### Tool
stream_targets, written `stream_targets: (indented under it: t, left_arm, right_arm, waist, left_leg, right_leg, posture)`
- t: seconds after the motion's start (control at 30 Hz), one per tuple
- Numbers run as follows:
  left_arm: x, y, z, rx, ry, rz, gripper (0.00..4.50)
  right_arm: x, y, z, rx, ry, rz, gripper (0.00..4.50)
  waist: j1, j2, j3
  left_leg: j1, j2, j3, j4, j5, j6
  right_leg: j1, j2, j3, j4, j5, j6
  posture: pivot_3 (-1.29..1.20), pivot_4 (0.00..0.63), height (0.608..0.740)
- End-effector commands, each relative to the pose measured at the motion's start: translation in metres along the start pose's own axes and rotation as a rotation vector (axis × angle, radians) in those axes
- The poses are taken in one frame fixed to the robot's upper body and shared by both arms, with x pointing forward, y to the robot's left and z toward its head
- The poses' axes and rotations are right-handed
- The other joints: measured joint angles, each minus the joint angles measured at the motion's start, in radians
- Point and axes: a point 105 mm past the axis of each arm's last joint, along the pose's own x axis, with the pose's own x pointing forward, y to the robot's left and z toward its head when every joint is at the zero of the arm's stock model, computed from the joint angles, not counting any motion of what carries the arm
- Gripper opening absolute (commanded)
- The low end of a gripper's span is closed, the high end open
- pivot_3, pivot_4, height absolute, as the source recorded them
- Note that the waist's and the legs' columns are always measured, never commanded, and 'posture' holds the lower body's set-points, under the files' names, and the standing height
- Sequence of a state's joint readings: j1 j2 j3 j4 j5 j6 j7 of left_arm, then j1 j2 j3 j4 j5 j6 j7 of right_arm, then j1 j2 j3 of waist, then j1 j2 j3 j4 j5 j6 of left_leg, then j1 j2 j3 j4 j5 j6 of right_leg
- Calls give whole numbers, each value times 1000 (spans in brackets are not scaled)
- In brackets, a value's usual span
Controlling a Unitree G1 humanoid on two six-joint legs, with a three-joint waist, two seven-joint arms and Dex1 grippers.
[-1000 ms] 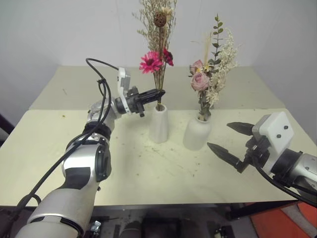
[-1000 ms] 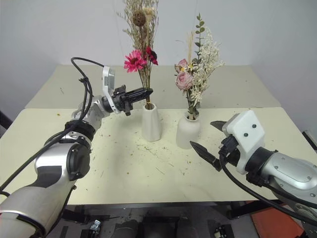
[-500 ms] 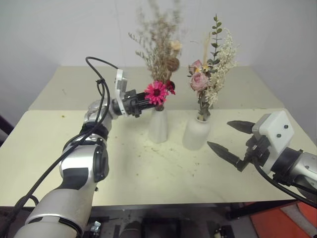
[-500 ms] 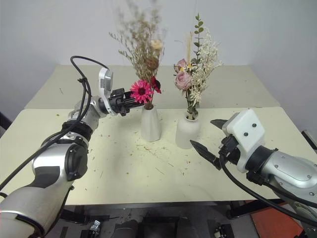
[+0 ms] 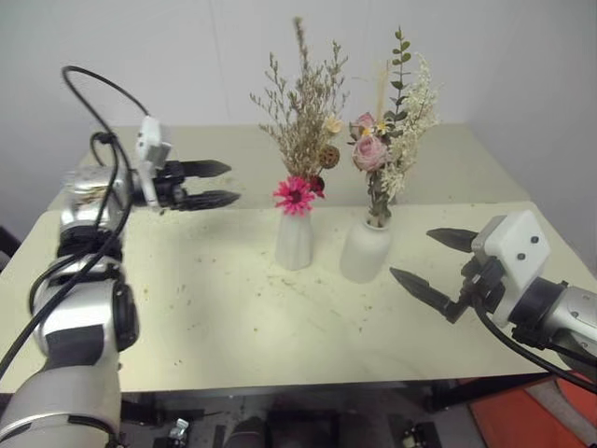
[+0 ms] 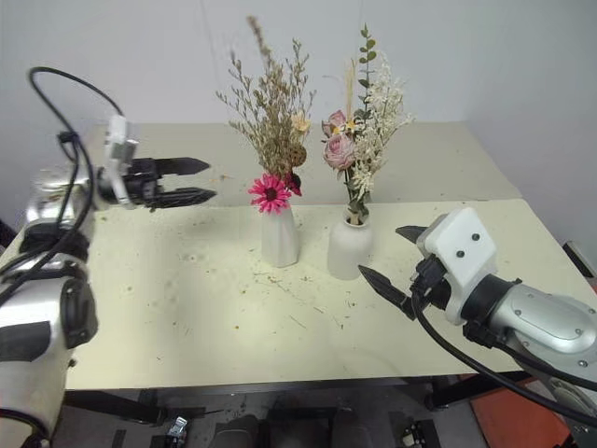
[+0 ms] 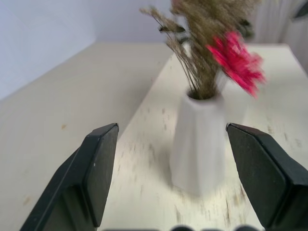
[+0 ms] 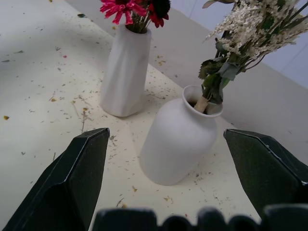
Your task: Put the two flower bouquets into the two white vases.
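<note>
A: Start nearest the camera — what's the right gripper [image 5: 431, 259] doing?

B: It hangs over the front of the worktop [image 5: 233, 317], just in front of and to the right of the rounded bottle vase [image 5: 365, 249]. Its two black fingers are spread wide, with nothing between them.

A: And the rounded bottle vase itself?

B: Upright on the worktop, with the bouquet of pale pink roses, white sprigs and green leaves [image 5: 389, 135] standing in its short neck. The stems lean a little to the right as they rise.

A: What stands next to it?

B: Just to its left, apart and not touching, is the slim cone vase [image 5: 293, 241]. The tan dried bouquet [image 5: 303, 117] sits in it — the magenta daisy [image 5: 294, 195] hangs low, right at the mouth of the cone, and the wispy sprigs fan out above. The two bouquets nearly meet overhead.

A: The left gripper [image 5: 224, 183]?

B: Well to the left of the slim cone vase and pointing toward it, roughly level with the daisy. Its fingers are parted and released, grasping nothing. Small dry crumbs are scattered on the worktop in front of both vases.
</note>
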State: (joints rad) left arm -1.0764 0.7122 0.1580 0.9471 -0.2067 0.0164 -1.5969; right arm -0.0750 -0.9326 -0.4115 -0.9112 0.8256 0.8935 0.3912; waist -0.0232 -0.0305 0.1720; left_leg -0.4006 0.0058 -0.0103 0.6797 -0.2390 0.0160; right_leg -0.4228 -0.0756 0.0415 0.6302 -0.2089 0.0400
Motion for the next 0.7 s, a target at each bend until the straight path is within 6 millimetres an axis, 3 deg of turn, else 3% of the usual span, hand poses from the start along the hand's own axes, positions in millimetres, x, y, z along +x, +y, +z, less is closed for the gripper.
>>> stream_targets:
  t: [0.03, 0.2, 0.33, 0.47, 0.7]
  left_arm:
    - [-18, -18, 10, 79, 11, -25, 3872]
    - [-45, -45, 18, 77, 14, 48, 3872]
    - [-52, -61, 21, 80, 35, 87, 3872]
    - [-52, -73, 29, 92, 39, 103, 3872]
    - [-44, -80, 42, 62, -10, 68, 3872]
  right_arm:
    - [-9, -11, 7, -40, -25, -36, 4500]
    - [-21, -27, -3, -38, 24, -27, 4500]
    - [-31, -39, -10, -47, 56, -16, 4500]
    - [-45, -60, -14, -84, 90, -37, 4500]
    - [-47, -72, -15, -105, 90, -76, 4500]
  waist:
    - [3, 0, 0]
    - [11, -1, 0]
    - [15, -1, 0]
    - [12, -1, 0]
    - [10, -1, 0]
  left_leg:
    - [0, 0, 1, 0, 0, 0]
    - [-2, 4, 1, 1, 0, 0]
    - [1, 5, 3, 1, 0, 0]
    - [2, 7, 5, 0, 0, 0]
    - [3, 7, 7, 0, 0, 0]
  right_leg:
    - [0, 0, 0, 0, 0, 0]
    - [-1, 1, -1, -1, 0, 0]
    - [2, 0, 0, -2, 0, 0]
    - [2, 2, 1, -2, -2, 2]
    - [1, 5, 2, -2, -2, 1]
  posture:
    - [0, 150, 740]
    - [0, 150, 740]
    - [0, 150, 740]
    - [0, 150, 740]
    - [0, 150, 740]
